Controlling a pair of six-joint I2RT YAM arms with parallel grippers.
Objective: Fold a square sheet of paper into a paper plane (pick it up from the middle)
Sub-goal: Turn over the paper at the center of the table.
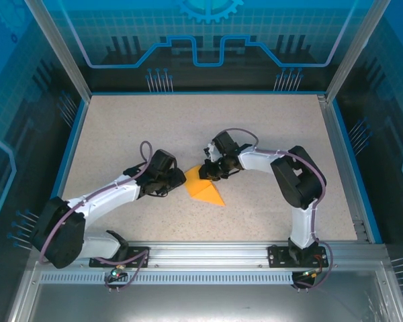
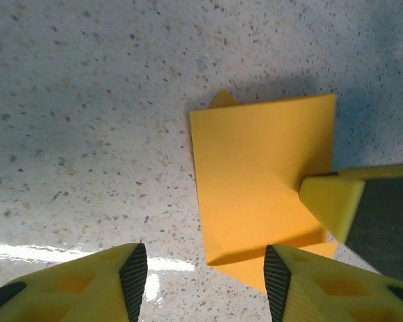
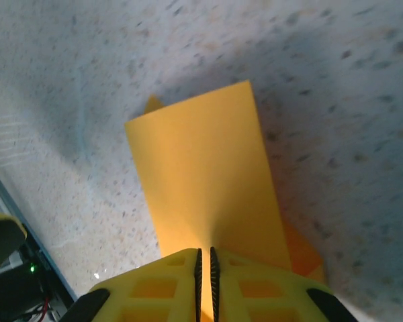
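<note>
Right wrist: right tool pinches the paper by its middle; left tool hangs spread beside it over the bench.

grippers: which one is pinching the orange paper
The right gripper, its jaws closed on the paper; the left gripper stands open, gripping nothing.

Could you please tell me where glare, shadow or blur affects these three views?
Left wrist view: a white glare streak on the table at lower left, shadow beyond the orange paper. Right wrist view: far table blurred, shadow around the paper. Top view: sharp, evenly lit.
</note>
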